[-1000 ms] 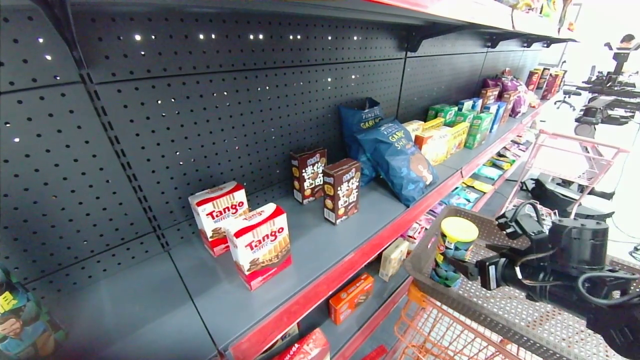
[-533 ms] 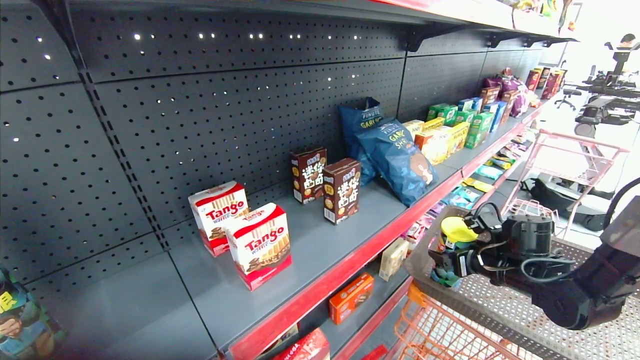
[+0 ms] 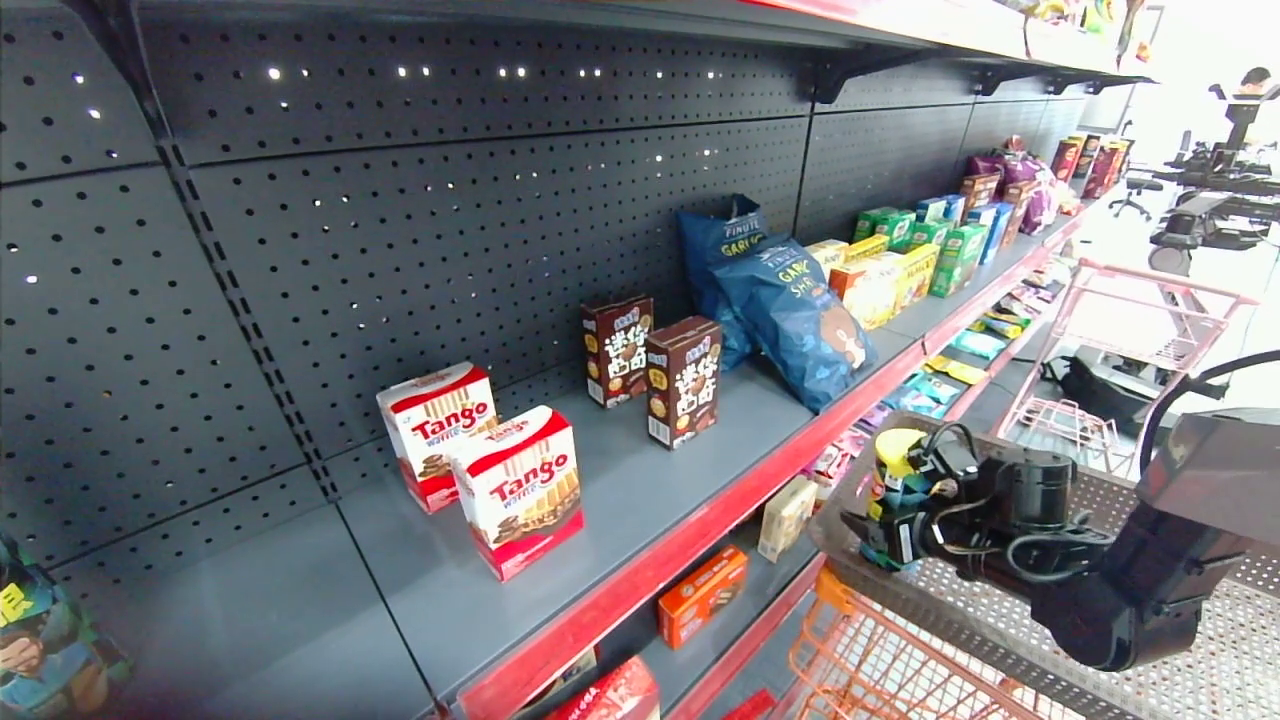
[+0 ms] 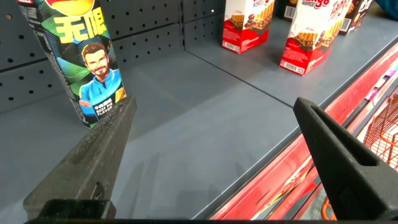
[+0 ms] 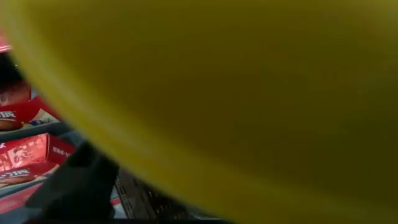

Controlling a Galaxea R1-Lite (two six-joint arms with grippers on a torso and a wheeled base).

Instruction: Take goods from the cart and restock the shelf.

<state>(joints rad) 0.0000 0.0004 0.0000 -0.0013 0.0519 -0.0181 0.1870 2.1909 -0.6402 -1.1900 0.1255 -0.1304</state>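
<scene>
A can with a yellow lid (image 3: 893, 450) stands in the grey perforated top basket (image 3: 1000, 620) of the cart, low on the right of the head view. My right gripper (image 3: 880, 512) is at the can, pressed against its side from the right. The yellow lid (image 5: 236, 93) sits directly against the right wrist camera. My left gripper (image 4: 214, 109) hangs open over a bare stretch of the grey shelf (image 4: 205, 124), with nothing between its fingers. A tall chip can (image 4: 87, 62) stands upright on the shelf just beyond it.
On the shelf (image 3: 620, 480) stand two red-and-white wafer boxes (image 3: 520, 490), two brown boxes (image 3: 683, 380) and blue snack bags (image 3: 800, 320). Lower shelves hold more packs. An orange wire basket (image 3: 880, 670) sits under the grey one. A pink cart (image 3: 1130, 330) stands behind.
My right arm has moved left and down a little, with the gripper still at the yellow-lidded can. The can's lid has shifted slightly left.
</scene>
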